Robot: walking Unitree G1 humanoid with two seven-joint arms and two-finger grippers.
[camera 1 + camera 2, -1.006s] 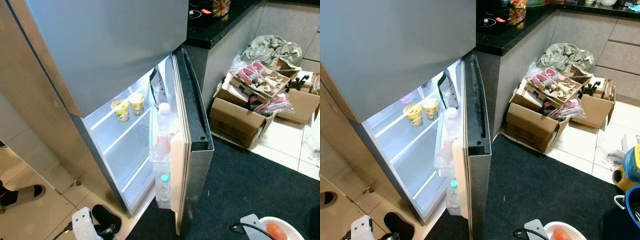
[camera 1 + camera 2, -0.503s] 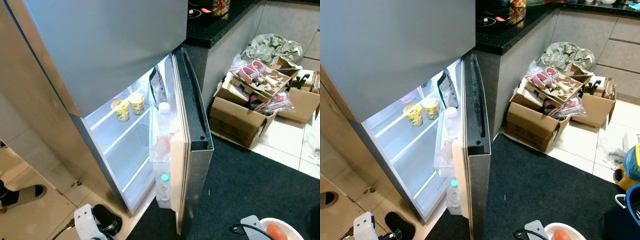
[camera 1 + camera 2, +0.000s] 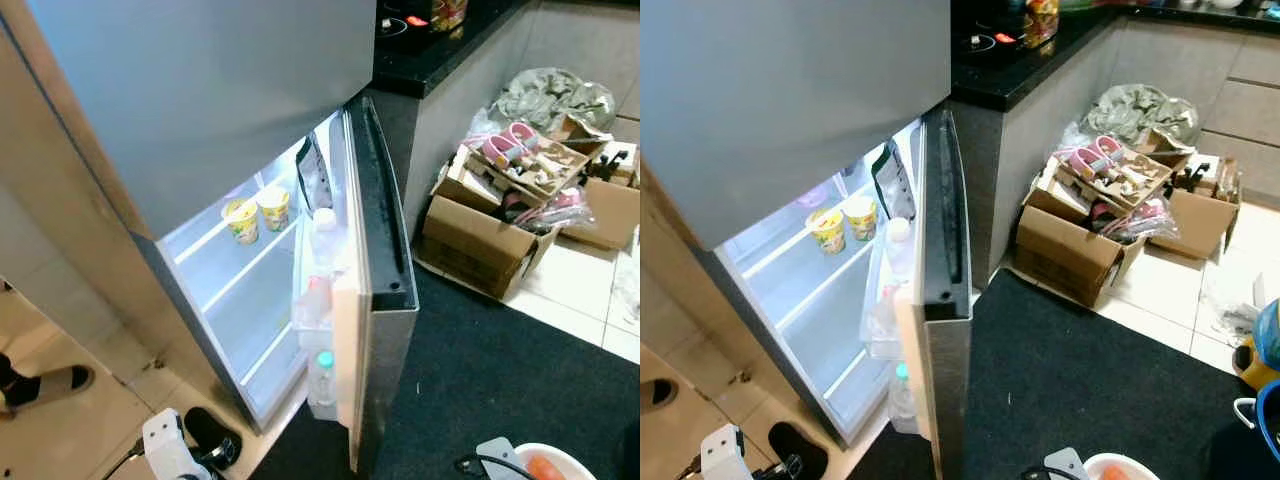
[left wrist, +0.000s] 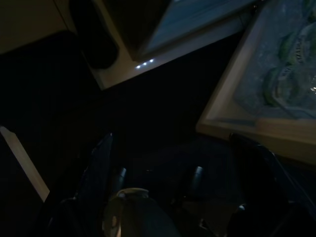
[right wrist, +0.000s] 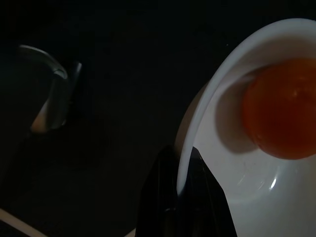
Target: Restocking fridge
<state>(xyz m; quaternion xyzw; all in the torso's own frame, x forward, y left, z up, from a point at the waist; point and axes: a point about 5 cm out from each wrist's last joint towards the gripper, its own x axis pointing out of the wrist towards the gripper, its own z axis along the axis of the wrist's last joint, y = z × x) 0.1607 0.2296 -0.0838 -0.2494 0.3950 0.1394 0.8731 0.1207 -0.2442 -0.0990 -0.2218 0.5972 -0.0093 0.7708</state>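
Our right gripper (image 5: 180,197) has its jaws pinching the rim of the white bowl (image 5: 237,163), an orange fruit (image 5: 279,108) resting inside, down at five o'clock in the head view. The left gripper (image 4: 148,197) hangs low at seven o'clock over the dark mat (image 3: 1080,370); its jaws look spread, in deep shade. Ahead at eleven o'clock the fridge (image 3: 200,100) stands with its lower door (image 3: 375,260) swung open, two yellow cups (image 3: 255,212) on a shelf and bottles (image 3: 322,300) in the door rack. So we judge the door stage done, and the bowl yet to go in.
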